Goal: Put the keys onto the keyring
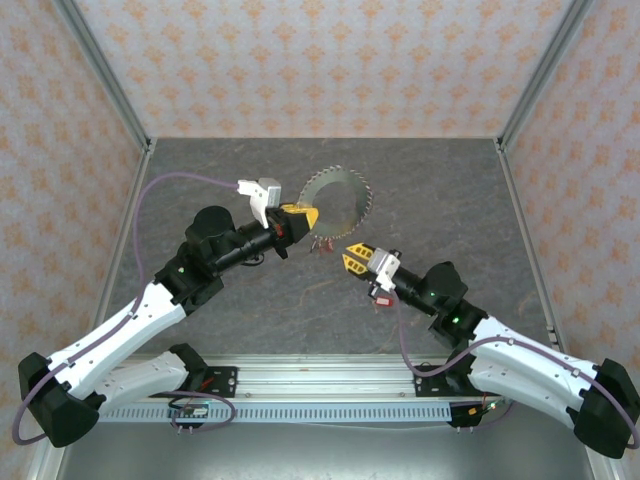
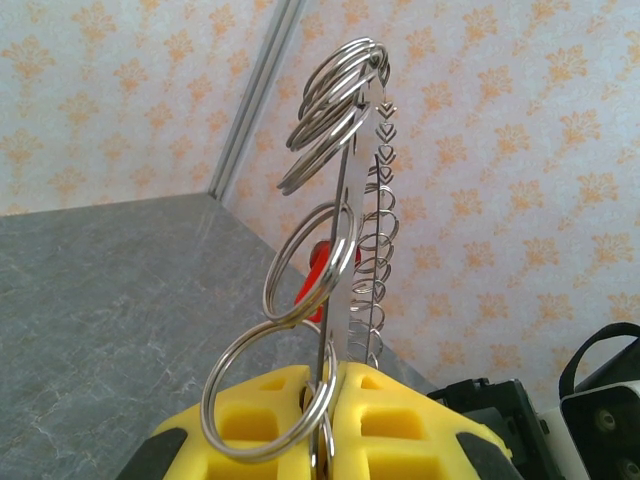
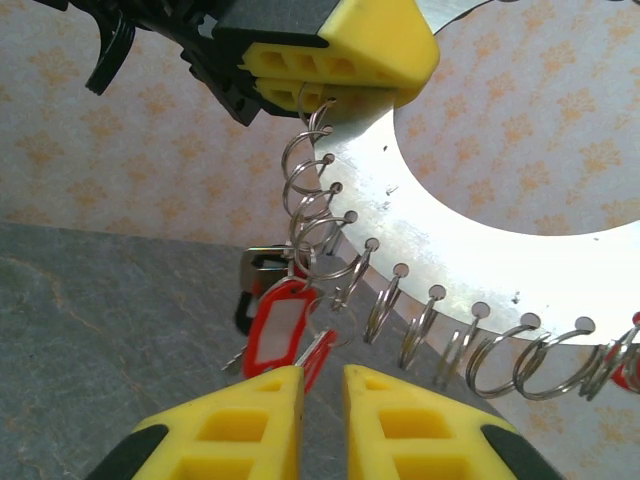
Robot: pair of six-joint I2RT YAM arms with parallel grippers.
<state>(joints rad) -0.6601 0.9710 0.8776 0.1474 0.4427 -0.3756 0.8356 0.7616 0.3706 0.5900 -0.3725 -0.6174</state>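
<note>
The keyring (image 1: 335, 195) is a flat grey metal disc with a big hole and a fringe of small split rings; it stands on edge above the table. My left gripper (image 1: 300, 212) is shut on its rim, and the thin plate (image 2: 345, 250) rises from between the yellow pads (image 2: 400, 420). A bunch of keys (image 3: 275, 325) with red tags and one black tag hangs from split rings on the keyring (image 3: 480, 260). My right gripper (image 3: 323, 400) sits just below the bunch, jaws a narrow gap apart, and a small red tag's tip reaches the left pad's inner edge. In the top view the right gripper (image 1: 350, 258) is close under the keys (image 1: 322, 243).
The grey table (image 1: 420, 200) is boxed in by patterned walls with metal corner posts (image 1: 525, 90). The left gripper (image 3: 340, 60) and its black wrist hang at the top of the right wrist view, close above the right gripper.
</note>
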